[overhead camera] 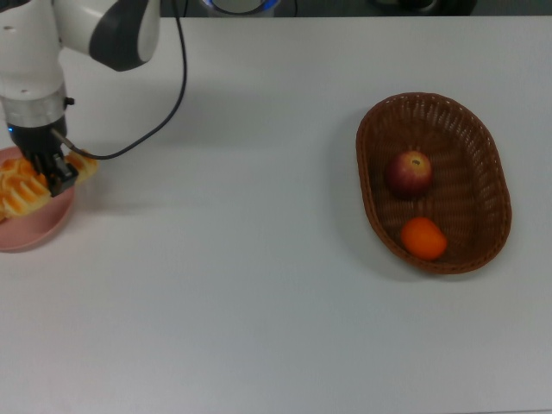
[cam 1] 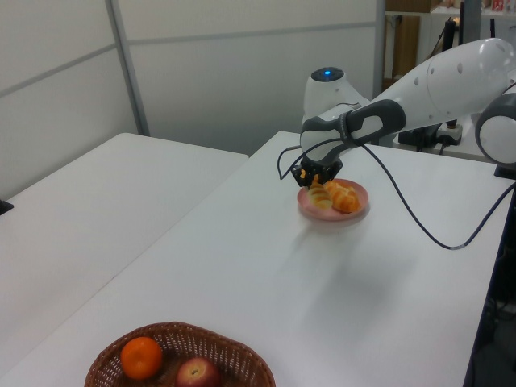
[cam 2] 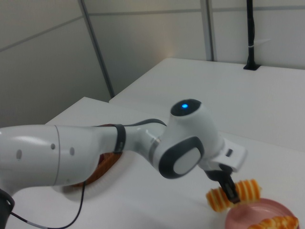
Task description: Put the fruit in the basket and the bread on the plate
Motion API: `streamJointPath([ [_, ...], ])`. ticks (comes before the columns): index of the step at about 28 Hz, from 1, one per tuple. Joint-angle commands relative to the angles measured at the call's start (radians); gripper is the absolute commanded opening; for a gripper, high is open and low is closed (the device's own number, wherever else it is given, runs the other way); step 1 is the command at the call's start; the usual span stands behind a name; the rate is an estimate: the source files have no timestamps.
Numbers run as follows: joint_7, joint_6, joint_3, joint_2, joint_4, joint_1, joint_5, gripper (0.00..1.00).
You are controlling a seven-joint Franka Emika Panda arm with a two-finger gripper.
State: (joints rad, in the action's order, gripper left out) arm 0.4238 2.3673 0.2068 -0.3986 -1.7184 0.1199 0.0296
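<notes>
My gripper (overhead camera: 59, 170) is shut on the ridged roll (overhead camera: 83, 161), one piece of the bread, and holds it over the right rim of the pink plate (overhead camera: 34, 229) at the top view's far left. The braided loaf (overhead camera: 19, 191) lies on that plate. In the right view the gripper (cam 2: 231, 192) clamps the roll (cam 2: 248, 188) just above the plate (cam 2: 250, 215). In the left view the roll (cam 1: 320, 196) hangs beside the loaf (cam 1: 345, 196). The fruit, a red apple (overhead camera: 409, 172) and a tangerine (overhead camera: 423, 238), rests in the wicker basket (overhead camera: 431, 100).
The white arm (overhead camera: 52, 34) reaches in from the top view's upper left, trailing a black cable (overhead camera: 181, 69). A second white table (cam 1: 97, 193) stands at the left view's left. In that view the basket (cam 1: 181, 332) is at the near bottom edge.
</notes>
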Motion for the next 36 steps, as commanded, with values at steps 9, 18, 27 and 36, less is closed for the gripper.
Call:
streamJointPath([
  [9,-0.060,0.009,-0.004,-0.112,0.074,0.058,-0.028,1.00],
  [18,-0.097,0.000,-0.006,-0.102,0.114,0.098,-0.037,1.00],
  [27,-0.229,-0.051,-0.007,-0.089,0.114,0.081,-0.016,1.00],
  [36,-0.232,-0.166,-0.015,0.023,0.111,0.020,-0.023,1.00],
])
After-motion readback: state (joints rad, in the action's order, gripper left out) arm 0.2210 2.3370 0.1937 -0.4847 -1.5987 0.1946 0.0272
